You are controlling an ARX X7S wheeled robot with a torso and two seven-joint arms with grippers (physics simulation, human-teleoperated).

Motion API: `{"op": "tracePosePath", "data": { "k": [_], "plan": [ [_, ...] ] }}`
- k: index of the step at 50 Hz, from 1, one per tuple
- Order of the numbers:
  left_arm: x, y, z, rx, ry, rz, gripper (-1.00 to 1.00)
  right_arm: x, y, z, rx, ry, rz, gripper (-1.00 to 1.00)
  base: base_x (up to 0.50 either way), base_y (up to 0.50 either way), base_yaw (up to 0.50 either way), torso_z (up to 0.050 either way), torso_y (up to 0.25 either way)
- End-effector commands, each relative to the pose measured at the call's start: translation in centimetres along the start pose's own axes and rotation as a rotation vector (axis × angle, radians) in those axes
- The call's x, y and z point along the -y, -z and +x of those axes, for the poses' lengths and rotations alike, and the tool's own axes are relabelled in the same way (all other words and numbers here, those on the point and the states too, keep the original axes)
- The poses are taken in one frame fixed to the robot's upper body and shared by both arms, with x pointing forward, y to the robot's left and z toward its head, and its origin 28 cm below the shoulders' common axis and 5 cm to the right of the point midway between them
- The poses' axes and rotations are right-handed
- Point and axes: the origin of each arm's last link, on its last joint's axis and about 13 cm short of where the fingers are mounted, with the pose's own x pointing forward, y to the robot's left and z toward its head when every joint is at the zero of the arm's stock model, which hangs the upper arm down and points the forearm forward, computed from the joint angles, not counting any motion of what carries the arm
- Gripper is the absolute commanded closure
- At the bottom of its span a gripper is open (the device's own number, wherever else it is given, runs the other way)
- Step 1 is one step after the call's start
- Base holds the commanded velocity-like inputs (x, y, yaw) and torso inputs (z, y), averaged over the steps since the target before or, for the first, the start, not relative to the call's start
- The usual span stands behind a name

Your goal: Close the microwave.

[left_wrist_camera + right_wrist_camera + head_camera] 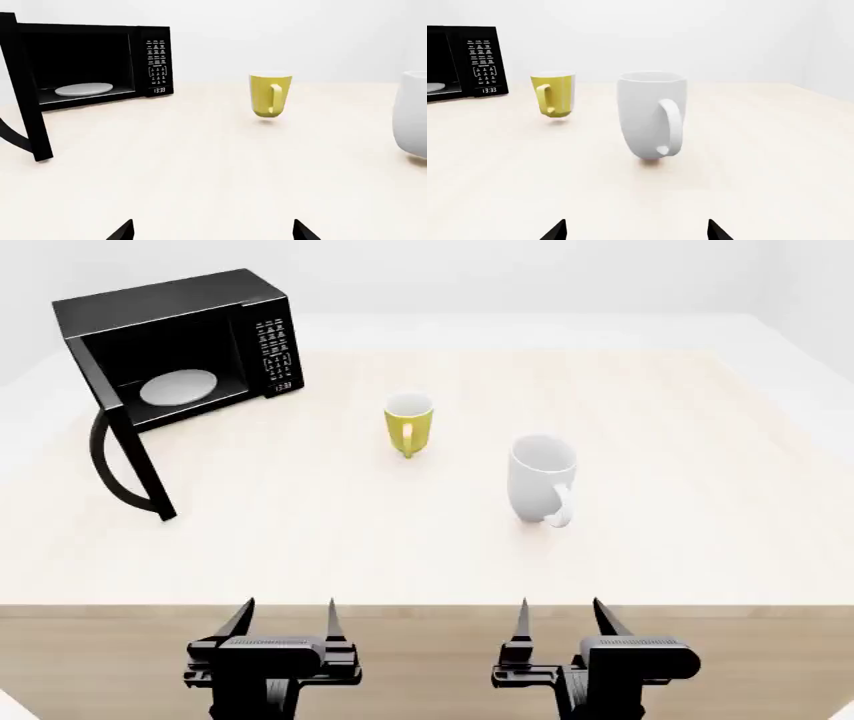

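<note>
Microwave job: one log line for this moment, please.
microwave: door open | left gripper: open, empty | right gripper: open, empty | contact: none

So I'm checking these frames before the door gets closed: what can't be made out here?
- Microwave button labels: too small in every view.
- Its door: edge-on in the left wrist view, with the frame edge cutting off the handle.
- Inside of the yellow mug and white mug: mostly hidden by their walls.
</note>
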Motion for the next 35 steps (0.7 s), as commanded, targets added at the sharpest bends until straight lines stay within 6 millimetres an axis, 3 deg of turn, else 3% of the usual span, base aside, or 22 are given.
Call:
{"op": "tracePosePath", "data": {
  "k": [1, 7, 20, 30, 35],
  "plan": [
    [0.0, -1.1, -0.6, -0.004, 0.002, -0.001, -1.00, -0.1, -0.3, -0.1, 0.020, -0.017, 0.014, -1.00, 0.00, 0.00, 0.00, 0.000, 0.000],
    [0.2, -2.4, -0.6, -0.016, 0.008, -0.005, -1.00, -0.2, -0.2, -0.2, 0.013, -0.022, 0.019, -1.00, 0.00, 0.00, 0.00, 0.000, 0.000],
    [0.3, -0.9, 1.0, -0.027, 0.013, -0.012, -1.00, -0.2, -0.2, -0.3, 0.006, -0.017, 0.022, -1.00, 0.00, 0.00, 0.00, 0.000, 0.000],
    [0.2, -0.7, 1.1, -0.021, 0.012, 0.003, -1.00, -0.1, -1.3, -0.6, 0.023, -0.022, 0.030, -1.00, 0.00, 0.00, 0.00, 0.000, 0.000],
    [0.1, -2.5, 0.7, -0.007, 0.007, 0.012, -1.00, -0.1, -1.9, -0.8, 0.030, -0.023, 0.031, -1.00, 0.00, 0.00, 0.00, 0.000, 0.000]
  ]
}}
